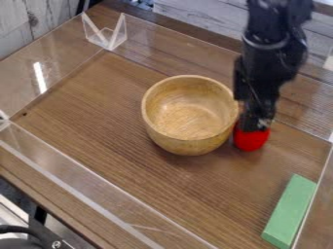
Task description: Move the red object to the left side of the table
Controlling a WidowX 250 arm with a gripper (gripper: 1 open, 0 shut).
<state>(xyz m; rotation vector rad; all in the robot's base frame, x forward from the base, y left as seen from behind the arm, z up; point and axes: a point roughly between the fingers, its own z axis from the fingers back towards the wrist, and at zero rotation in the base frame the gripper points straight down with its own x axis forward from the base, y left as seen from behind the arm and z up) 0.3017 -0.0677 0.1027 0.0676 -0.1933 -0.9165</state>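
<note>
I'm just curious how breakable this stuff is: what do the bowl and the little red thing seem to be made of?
The bowl looks like wood or bamboo, smooth with a soft sheen, judging by its even honey-tan color. The red object looks like soft felt or plush, given its bright, matte surface, though rubbery material is possible.

The strawberry (251,140) is matte red, the bowl (189,115) tan, the block (290,211) green.

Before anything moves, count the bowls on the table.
1: the wooden bowl, just beside the red strawberry-like toy. The gripper could hide little more than something small.
</note>
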